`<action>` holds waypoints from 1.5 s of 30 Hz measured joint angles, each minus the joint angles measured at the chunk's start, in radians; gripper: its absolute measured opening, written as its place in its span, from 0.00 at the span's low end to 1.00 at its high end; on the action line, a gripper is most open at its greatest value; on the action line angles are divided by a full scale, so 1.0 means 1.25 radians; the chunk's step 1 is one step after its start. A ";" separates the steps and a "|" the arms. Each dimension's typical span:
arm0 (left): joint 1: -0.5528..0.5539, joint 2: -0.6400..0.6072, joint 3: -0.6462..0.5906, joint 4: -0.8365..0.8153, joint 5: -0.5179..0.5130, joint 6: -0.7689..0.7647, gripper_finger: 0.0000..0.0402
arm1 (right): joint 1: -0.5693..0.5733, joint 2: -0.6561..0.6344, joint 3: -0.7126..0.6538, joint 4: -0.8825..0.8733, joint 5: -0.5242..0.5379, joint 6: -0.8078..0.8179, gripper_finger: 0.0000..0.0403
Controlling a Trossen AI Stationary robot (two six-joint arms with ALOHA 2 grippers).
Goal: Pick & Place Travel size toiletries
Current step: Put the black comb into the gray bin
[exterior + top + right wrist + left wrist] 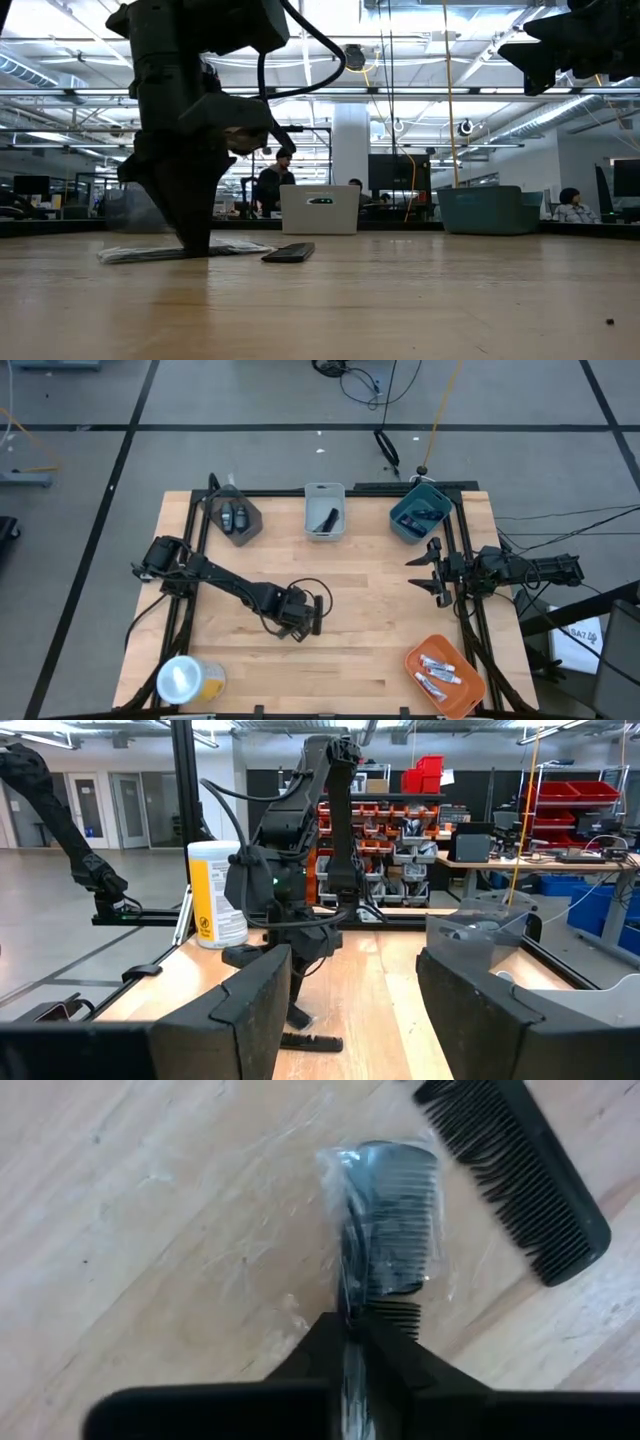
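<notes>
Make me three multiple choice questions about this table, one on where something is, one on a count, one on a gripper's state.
1. Where does the orange bin sit in the high view?
A. near right corner
B. far left corner
C. table centre

2. How many combs show in the left wrist view?
A. one
B. two
C. four

3. The left gripper is:
A. wide open
B. out of view
C. shut on the wrapped comb

Answers: A, it lies at the table's near right corner; B, a bare comb lies beside the wrapped one; C, the fingers pinch its wrapper.

Bright overhead lighting, backlit silhouettes, soft blur
</notes>
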 joint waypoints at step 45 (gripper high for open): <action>0.135 -0.202 0.141 -0.156 -0.157 0.281 0.00 | 0.000 0.000 0.000 0.000 0.000 0.000 0.52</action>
